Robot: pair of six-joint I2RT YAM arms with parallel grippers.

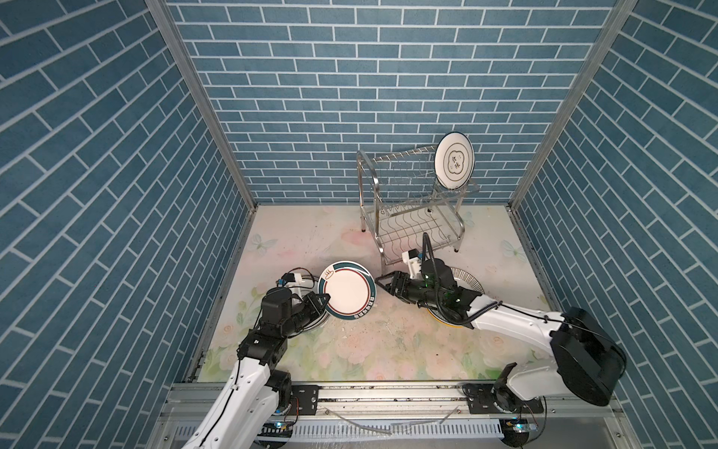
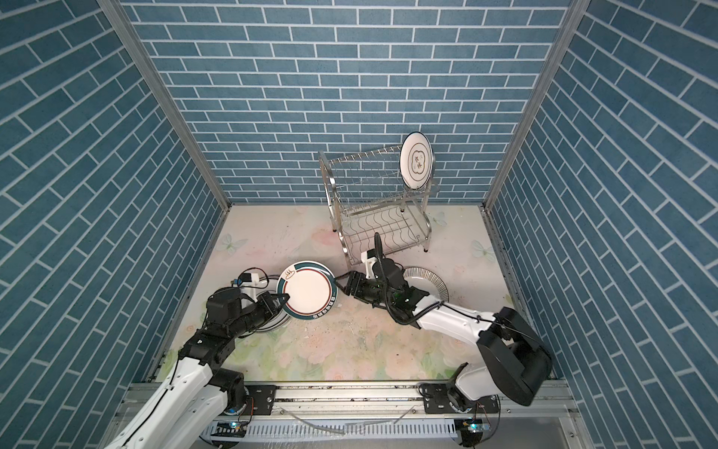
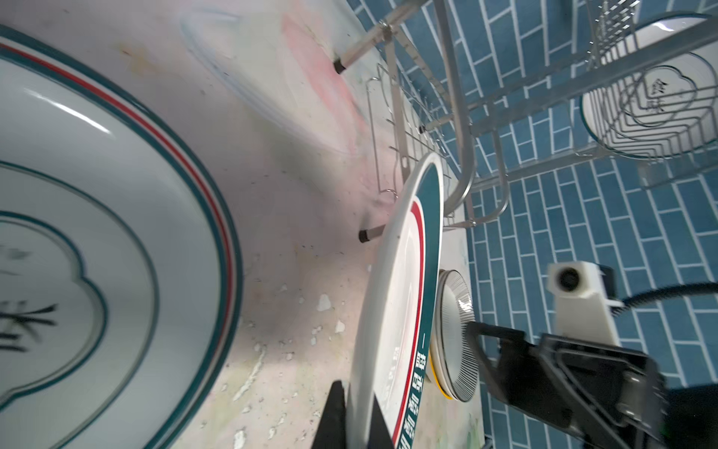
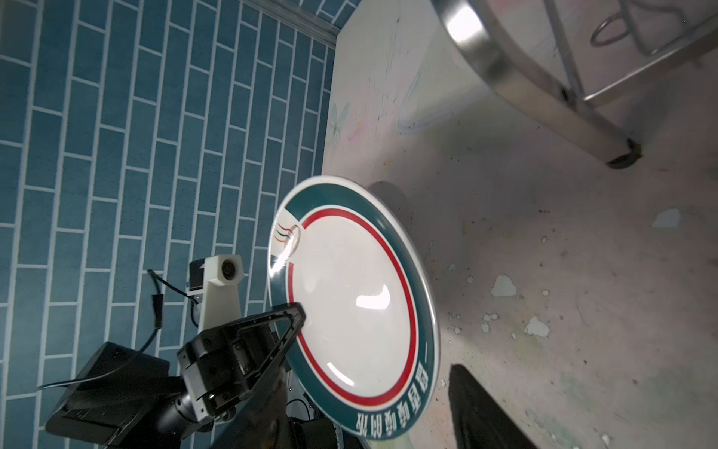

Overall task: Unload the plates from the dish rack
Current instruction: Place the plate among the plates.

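Observation:
A white plate with a green band and red ring hangs tilted above the table. My left gripper is shut on its left rim. My right gripper is open at the plate's right rim, its fingers spread to either side of the edge. The dish rack stands at the back right. One white plate stands upright at the right end of its top tier.
A black-striped plate lies on a yellow-edged one under my right arm. A plate lies on the table under my left gripper. The rack's front leg stands close behind the right gripper.

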